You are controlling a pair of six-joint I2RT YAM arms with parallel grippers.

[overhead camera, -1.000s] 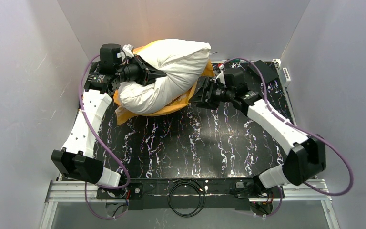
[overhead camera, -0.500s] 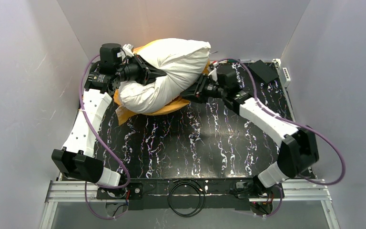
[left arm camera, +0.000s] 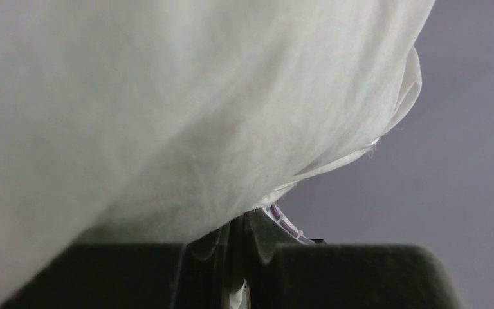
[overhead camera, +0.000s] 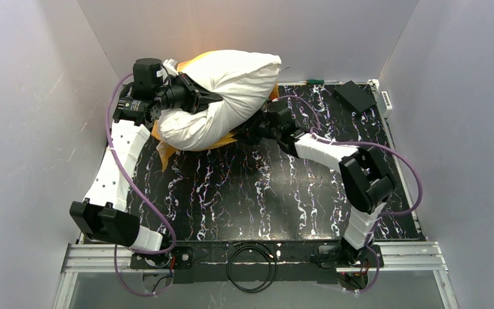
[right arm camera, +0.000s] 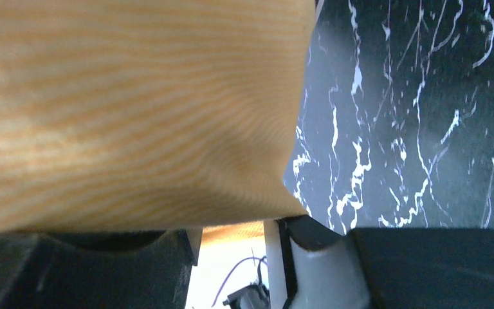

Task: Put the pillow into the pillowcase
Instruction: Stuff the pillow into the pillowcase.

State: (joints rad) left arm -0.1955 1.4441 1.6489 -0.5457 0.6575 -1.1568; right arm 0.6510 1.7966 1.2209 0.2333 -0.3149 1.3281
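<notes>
The plump white pillow (overhead camera: 231, 87) is held up above the back left of the table, on top of the orange pillowcase (overhead camera: 164, 151), which shows only as edges around it. My left gripper (overhead camera: 217, 98) is shut on a pinch of the pillow's left side; white pillow fabric (left arm camera: 167, 109) fills the left wrist view above the closed gripper (left arm camera: 238, 222). My right gripper (overhead camera: 247, 133) reaches under the pillow's lower right edge. In the right wrist view its jaws (right arm camera: 235, 225) stand apart, with orange pillowcase cloth (right arm camera: 135, 109) draped over the tips.
The black marbled table (overhead camera: 264, 193) stretches out in front of the pillow. A black box (overhead camera: 355, 96) and a white power strip (overhead camera: 384, 100) lie at the back right. Grey walls close in on three sides.
The right arm has swung left and folded at the elbow, carrying its gripper from beside the pillow to under its lower right edge. The left gripper has kept its hold.
</notes>
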